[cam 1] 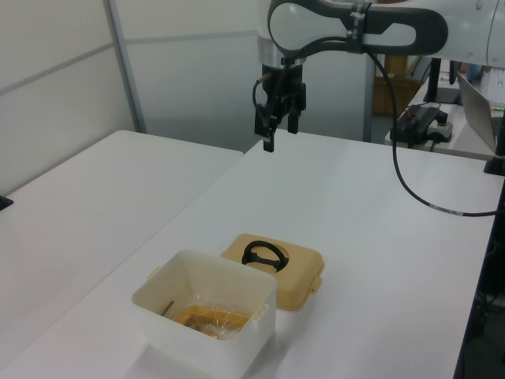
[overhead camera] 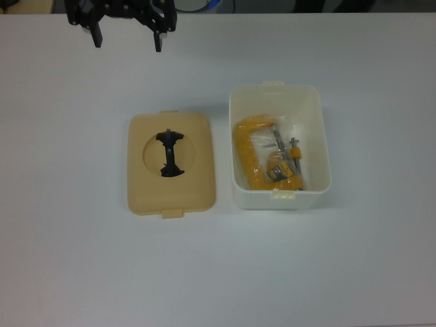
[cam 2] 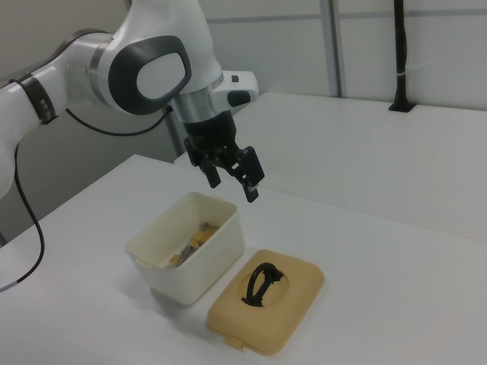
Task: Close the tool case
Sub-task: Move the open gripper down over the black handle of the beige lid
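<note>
Tan lid [overhead camera: 172,164] lies beside open tub [overhead camera: 279,147], seemingly apart.

Small white rounded-rectangular tub [overhead camera: 279,197] of the tool case, open on top, upright on the white table [overhead camera: 354,272], right of centre in the top view, latch tabs on two opposite rims. Matching tan lid [overhead camera: 172,194] flat just beside it, not touching, on the top view's left; round recess facing up with black handle [overhead camera: 169,153] across it.
</note>
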Controlling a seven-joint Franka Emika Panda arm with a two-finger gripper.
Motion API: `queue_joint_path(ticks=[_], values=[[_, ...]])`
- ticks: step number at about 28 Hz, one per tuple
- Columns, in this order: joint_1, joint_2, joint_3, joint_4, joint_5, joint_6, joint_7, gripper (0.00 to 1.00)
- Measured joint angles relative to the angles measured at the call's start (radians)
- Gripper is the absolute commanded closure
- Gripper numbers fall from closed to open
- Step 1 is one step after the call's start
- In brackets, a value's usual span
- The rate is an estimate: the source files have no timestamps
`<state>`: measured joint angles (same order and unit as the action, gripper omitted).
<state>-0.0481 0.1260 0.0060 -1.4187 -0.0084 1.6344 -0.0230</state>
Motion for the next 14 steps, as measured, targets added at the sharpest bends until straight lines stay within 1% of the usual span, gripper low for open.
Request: queue_joint_path(ticks=[7,14], values=[[0.004,0.006,0.010,-0.011,0.000,-0.002,0.000,0.00],[0.012,0.032,0.011,-0.014,0.000,-0.002,0.000,0.00]])
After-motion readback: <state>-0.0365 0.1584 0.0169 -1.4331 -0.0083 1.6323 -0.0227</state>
